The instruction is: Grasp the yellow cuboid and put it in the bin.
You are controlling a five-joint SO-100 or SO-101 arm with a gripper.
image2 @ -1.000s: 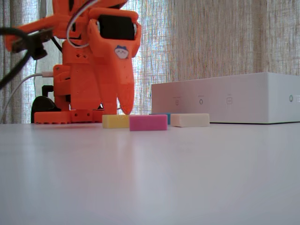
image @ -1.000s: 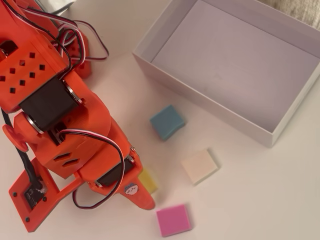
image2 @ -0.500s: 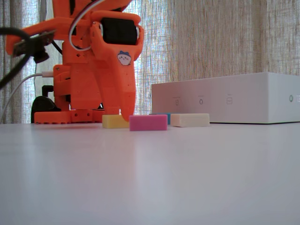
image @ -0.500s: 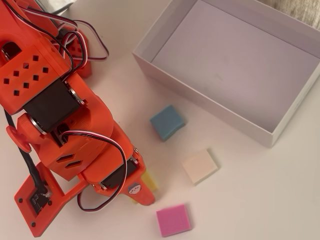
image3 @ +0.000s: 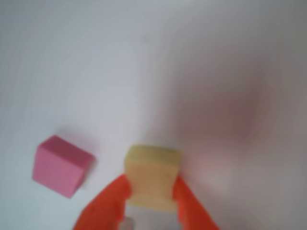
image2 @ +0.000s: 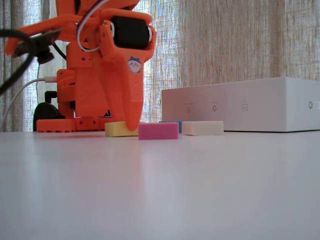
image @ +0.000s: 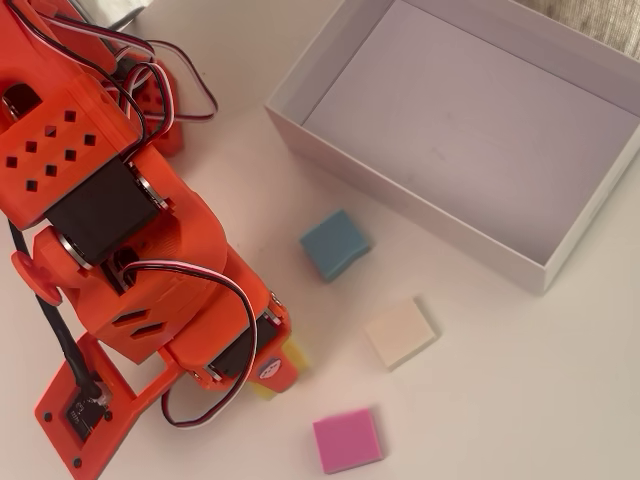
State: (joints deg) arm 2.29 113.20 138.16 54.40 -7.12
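Gripper: in my wrist view the orange gripper [image3: 149,189] has a finger [image3: 189,203] on each side of the yellow cuboid [image3: 152,176], both pressed against its sides, so I read it as closed on the block.

Yellow cuboid: on the table [image2: 160,185], or very near it, between the fingers. From overhead yellow shows on both sides of the fingertip; in the fixed view its left part [image2: 116,129] shows beside the fingertip [image2: 131,125], which comes down in front of it.

Pink block: closest neighbour. In the wrist view it [image3: 61,165] lies just left of the cuboid, apart from it; in the fixed view it [image2: 158,130] overlaps the cuboid's right end from in front, and I cannot tell from there if they touch.

Cream block: flat on the table [image: 401,333], between the gripper and the bin's near wall.

Blue block: also on the table [image: 334,244], near the bin's long wall, apart from the others.

Bin: white box [image: 400,195] well apart from the gripper, to the upper right from overhead. In the fixed view its side wall [image2: 240,107] rises behind the blocks.

Arm: its orange body [image: 120,250] fills the left of the overhead view and hides most of the cuboid.
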